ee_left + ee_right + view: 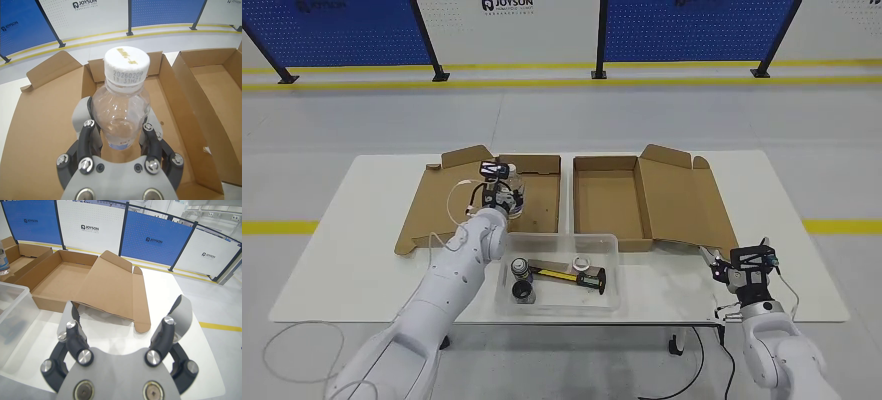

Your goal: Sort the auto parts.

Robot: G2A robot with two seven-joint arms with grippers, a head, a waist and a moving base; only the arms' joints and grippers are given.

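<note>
A clear plastic bottle [121, 106] with a white cap [126, 60] is held upright over the left cardboard box [47, 117], clamped around its body by the left gripper [117, 113], whose fingers [83, 108] are pressed against the bottle's two sides. Whether the bottle's base is touching the box floor cannot be told. The second cardboard box [607, 205] is set just beside the first on the white table [372, 250], its lid flap folded out toward the table's right end. In front of the two boxes, at the near edge, a clear plastic bin [607, 240] is seen holding a long black-and-yellow part [567, 277], a round black part [523, 290] and a small white ring [582, 264]. The right gripper [126, 307] is poised above the near right part of the table, close to the folded-out flap and well apart from the bin, its fingers spread wide with nothing between them.
</note>
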